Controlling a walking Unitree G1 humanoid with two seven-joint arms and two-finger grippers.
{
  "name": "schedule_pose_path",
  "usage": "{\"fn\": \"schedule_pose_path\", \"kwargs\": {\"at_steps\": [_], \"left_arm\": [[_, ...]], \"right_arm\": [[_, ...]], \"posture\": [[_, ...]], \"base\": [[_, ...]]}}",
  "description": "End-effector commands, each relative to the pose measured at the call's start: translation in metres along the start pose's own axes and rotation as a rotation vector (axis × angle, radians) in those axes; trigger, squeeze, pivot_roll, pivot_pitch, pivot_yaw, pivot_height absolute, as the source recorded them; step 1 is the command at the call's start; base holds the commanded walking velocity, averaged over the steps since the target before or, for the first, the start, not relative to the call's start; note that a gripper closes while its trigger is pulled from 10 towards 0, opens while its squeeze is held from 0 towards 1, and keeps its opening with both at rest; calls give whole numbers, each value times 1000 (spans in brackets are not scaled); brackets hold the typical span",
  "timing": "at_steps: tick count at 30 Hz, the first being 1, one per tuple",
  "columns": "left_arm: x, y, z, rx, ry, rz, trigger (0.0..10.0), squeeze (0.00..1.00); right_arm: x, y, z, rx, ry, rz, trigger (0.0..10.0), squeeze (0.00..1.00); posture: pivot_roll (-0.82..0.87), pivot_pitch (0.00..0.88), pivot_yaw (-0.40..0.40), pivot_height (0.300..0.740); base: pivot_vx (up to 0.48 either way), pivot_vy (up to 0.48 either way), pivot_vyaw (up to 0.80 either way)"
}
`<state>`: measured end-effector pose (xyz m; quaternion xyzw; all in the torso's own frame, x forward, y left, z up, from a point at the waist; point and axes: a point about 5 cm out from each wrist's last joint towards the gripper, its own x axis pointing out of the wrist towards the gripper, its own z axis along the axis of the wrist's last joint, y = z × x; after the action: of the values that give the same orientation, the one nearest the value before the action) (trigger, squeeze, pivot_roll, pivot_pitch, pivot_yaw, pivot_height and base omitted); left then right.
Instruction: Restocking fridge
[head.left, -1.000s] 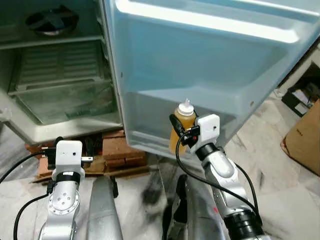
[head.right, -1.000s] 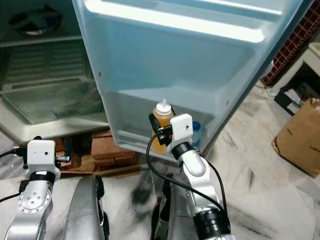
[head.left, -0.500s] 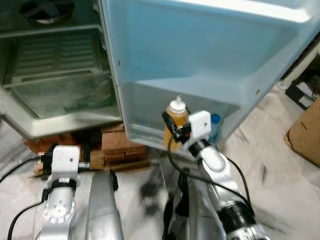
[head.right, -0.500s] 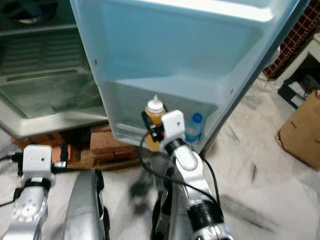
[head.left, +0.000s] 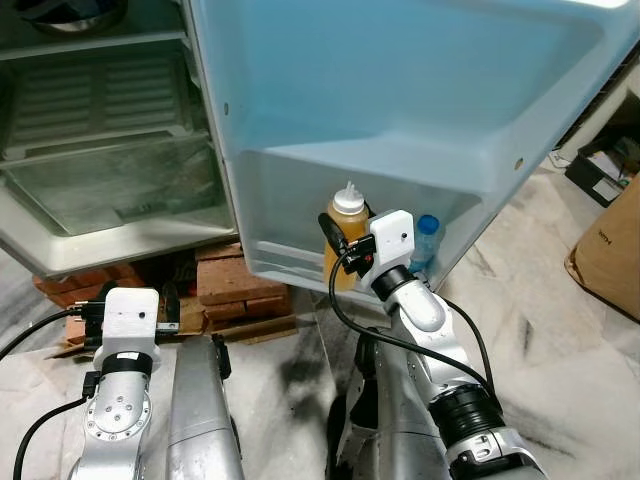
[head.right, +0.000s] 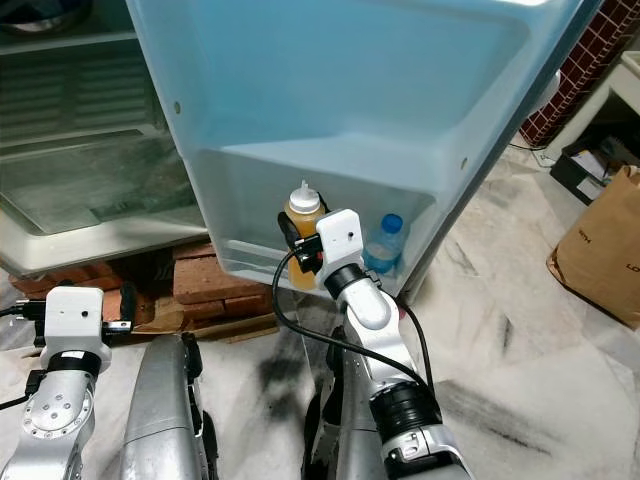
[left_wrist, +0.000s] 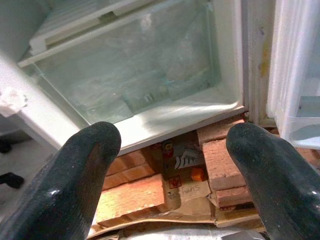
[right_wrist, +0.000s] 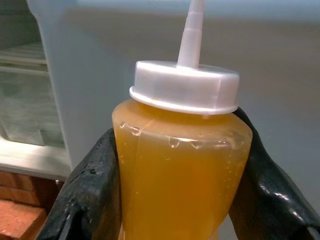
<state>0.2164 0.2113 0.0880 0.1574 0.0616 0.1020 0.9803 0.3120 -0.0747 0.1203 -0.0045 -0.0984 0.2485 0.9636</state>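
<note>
The fridge door (head.left: 400, 100) stands open, right of the fridge compartment (head.left: 100, 150). Held in front of its lowest door shelf (head.left: 290, 270) is the squeeze bottle (head.left: 345, 235) (upright), with a water bottle (head.left: 427, 240) to its right. Bricks (head.left: 235, 290) lie below the door, and a cardboard box (head.left: 610, 260) sits well to its right.

The right arm reaches forward and up from the robot's body, its silver forearm angled toward the lower part of the fridge door, a black cable looping from the wrist back down along the arm. The right hand (head.left: 338, 248) is closed around the squeeze bottle (right_wrist: 182, 165), one black finger (right_wrist: 92, 187) pressed against each side of its body just below the cap, holding it upright. The left arm sits low at the robot's left side, wrist pointing forward. The left hand (left_wrist: 172, 165) holds nothing, its two black fingers (left_wrist: 75, 175) spread well apart.
</note>
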Motion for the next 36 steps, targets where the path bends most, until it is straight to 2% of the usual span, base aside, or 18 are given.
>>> {"fn": "schedule_pose_path", "kwargs": {"at_steps": [1, 3, 7, 12, 14, 16, 17, 21, 23, 25, 26, 27, 29, 31, 33, 34, 35, 36], "left_arm": [[-1, 0, 0, 7, 7, -10, 10000, 0], [-1, 0, 0, 7, 4, -10, 10000, 0], [-2, -2, 3, 9, -9, -25, 10000, 0], [-2, -3, 4, 5, -15, -30, 10000, 0], [-3, -3, 4, 6, -18, -33, 10000, 0], [-3, -3, 5, 6, -21, -35, 10000, 0], [-3, -2, 5, 6, -23, -34, 10000, 0], [-3, -2, 6, 4, -28, -32, 10000, 0], [-4, -3, 8, 2, -30, -34, 10000, 0], [-4, -4, 8, 0, -30, -38, 10000, 0], [-3, -5, 9, -1, -31, -41, 10000, 0], [-2, -6, 9, -3, -32, -44, 10000, 0], [-1, -6, 9, -5, -32, -46, 10000, 0], [0, -8, 9, -13, -35, -64, 10000, 0], [1, -10, 9, -17, -39, -78, 10000, 0], [1, -10, 9, -18, -39, -77, 10000, 0], [2, -10, 9, -20, -39, -75, 10000, 0], [2, -10, 10, -21, -39, -74, 10000, 0]], "right_arm": [[0, 0, -2, -1, -1, -5, 10000, 0], [1, 0, -1, -10, -8, -14, 10000, 0], [7, 2, 3, -59, -23, -4, 10000, 0], [16, 2, 12, -166, -76, -6, 10000, 0], [24, 1, 26, -226, -141, -13, 10000, 0], [30, -1, 36, -240, -182, -34, 10000, 0], [34, -1, 48, -269, -234, -37, 10000, 0], [36, 1, 62, -318, -306, -26, 10000, 0], [36, 3, 64, -417, -329, -11, 10000, 0], [35, 2, 56, -466, -297, 1, 10000, 0], [33, -3, 44, -485, -246, -1, 10000, 0], [30, -9, 32, -487, -192, -13, 10000, 0], [29, -11, 27, -487, -173, -19, 10000, 0], [20, -24, 3, -473, -45, -49, 10000, 0], [11, -37, -14, -511, 60, -69, 10000, 0], [9, -41, -17, -506, 86, -83, 10000, 0], [6, -51, -24, -455, 148, -143, 10000, 0], [4, -53, -26, -434, 166, -164, 10000, 0]], "posture": [[188, 188, -74, 454], [189, 188, -73, 439], [193, 194, -74, 439], [199, 198, -74, 439], [204, 199, -75, 439], [208, 198, -77, 439], [209, 197, -78, 439], [209, 197, -79, 439], [203, 195, -80, 439], [205, 195, -80, 439], [204, 198, -79, 439], [200, 199, -76, 439], [200, 199, -76, 439], [203, 195, -75, 439], [203, 191, -77, 439], [204, 191, -77, 439], [206, 192, -80, 439], [206, 192, -80, 439]], "base": [[0, 0, 0], [0, 0, 0], [0, 0, 0], [0, 0, 0], [0, 0, 0], [0, 0, 0], [0, 0, 0], [0, 0, 0], [0, 0, 0], [0, 0, 0], [0, 0, 0], [0, 0, 0], [0, 0, 0], [0, 0, 0], [0, 0, 0], [0, 0, 0], [0, 0, 0], [0, 0, 0]]}}
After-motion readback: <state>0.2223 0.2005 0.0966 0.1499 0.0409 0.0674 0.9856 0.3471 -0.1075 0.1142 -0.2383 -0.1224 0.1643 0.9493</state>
